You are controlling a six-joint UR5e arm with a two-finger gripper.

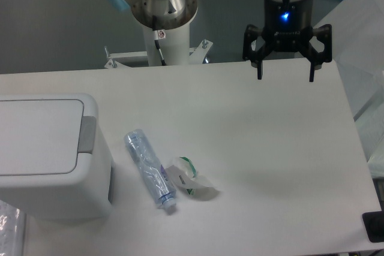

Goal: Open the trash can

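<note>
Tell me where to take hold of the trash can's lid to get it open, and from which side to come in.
Go for the grey push tab on the trash can, at the lid's edge facing the crushed bottle. It is the only raised feature on the flat, closed lid, so coming down from above probably works best. The gripper hangs open, far off over the table's back edge.

A crushed clear plastic bottle point(149, 170) lies flat on the white table point(252, 136), its capped end pointing toward five o'clock. Just beside it, at its three o'clock, sits a crumpled clear wrapper with green trim point(191, 179). A small dark object point(374, 227) shows at the table's edge, toward four o'clock.
</note>
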